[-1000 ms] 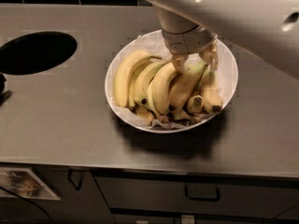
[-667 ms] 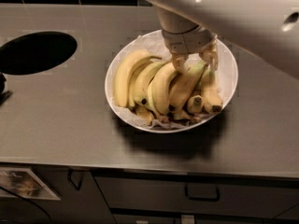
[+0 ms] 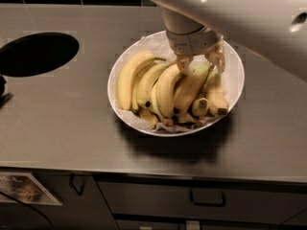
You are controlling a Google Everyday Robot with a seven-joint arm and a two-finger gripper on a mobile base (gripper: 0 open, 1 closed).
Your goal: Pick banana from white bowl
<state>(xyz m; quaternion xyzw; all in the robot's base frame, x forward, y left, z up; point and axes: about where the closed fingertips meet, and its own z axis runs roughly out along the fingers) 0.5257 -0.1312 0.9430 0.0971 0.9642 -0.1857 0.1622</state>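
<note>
The white bowl (image 3: pixel 230 87) stands in the middle of the counter, lined with crinkled white paper and holding several yellow bananas. The banana (image 3: pixel 188 89), long and slim, lies near the middle of the pile, its upper end pointing to the back right. My gripper (image 3: pixel 200 62) hangs over the back of the bowl, open. One fingertip (image 3: pixel 184 64) is left of the banana's upper end and the other is right of it. Fatter curved bananas (image 3: pixel 128 78) lie to the left, short stubby ones (image 3: pixel 214 97) to the right. The arm hides the bowl's back rim.
A round dark hole (image 3: pixel 37 53) is cut into the grey counter (image 3: pixel 62 119) at the left. A dark object (image 3: pixel 3 92) sits at the left edge. Drawers with handles (image 3: pixel 207 199) run below the counter's front edge.
The gripper has stayed where it was. The bowl and the bananas have not moved.
</note>
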